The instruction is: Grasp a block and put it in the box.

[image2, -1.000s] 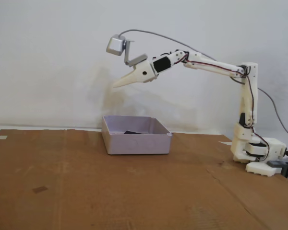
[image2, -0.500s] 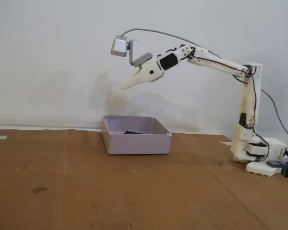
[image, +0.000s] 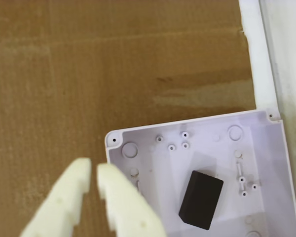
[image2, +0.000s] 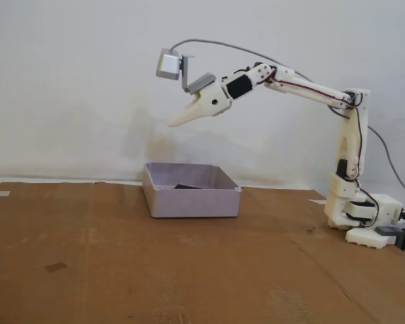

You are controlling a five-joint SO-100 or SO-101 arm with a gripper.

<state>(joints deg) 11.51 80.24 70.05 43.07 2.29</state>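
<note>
Hovering high above the box (image2: 192,201), your gripper (image: 94,174) is empty, jaws nearly closed, the block (image: 201,199) lies inside below it, so you likely only need to retract.

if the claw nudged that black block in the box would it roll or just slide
Probably slide: the block looks brick-shaped and lies flat on the box floor. It likely stays rigid, given its crisp edges. The floor's small raised studs might snag it.

The black block (image: 201,199) lies flat inside the box (image: 119,139) on brown cardboard (image: 64,74); the gripper (image: 93,174), fingers nearly together, holds nothing.
</note>
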